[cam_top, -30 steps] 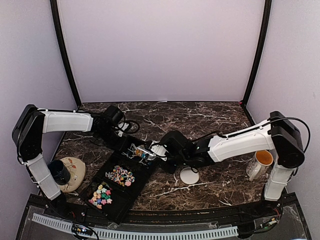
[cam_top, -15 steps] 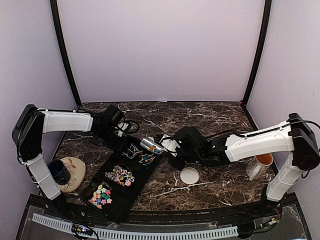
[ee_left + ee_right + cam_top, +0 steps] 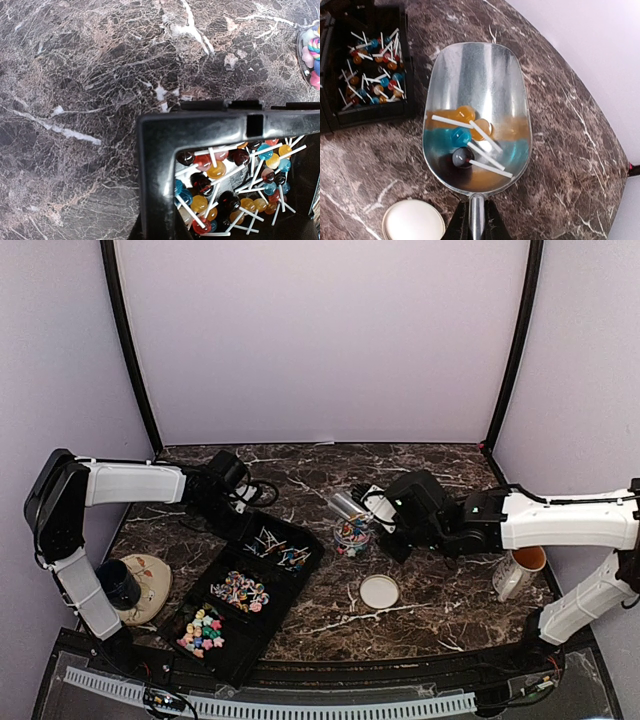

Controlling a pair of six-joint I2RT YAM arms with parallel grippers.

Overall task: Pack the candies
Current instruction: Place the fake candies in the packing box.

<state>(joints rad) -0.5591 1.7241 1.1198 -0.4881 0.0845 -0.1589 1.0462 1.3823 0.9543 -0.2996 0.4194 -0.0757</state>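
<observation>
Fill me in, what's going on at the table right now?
The right end effector grips a metal scoop carrying a few lollipops, held close to an open jar that already has candy in it. The left end effector is shut at the far corner of the tray, apparently steadying it. A white lid lies on the table nearby.

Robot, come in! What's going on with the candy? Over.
Left gripper shut on tray. Right gripper shut on scoop, lollipops inside, near jar. Nothing blocking.
</observation>
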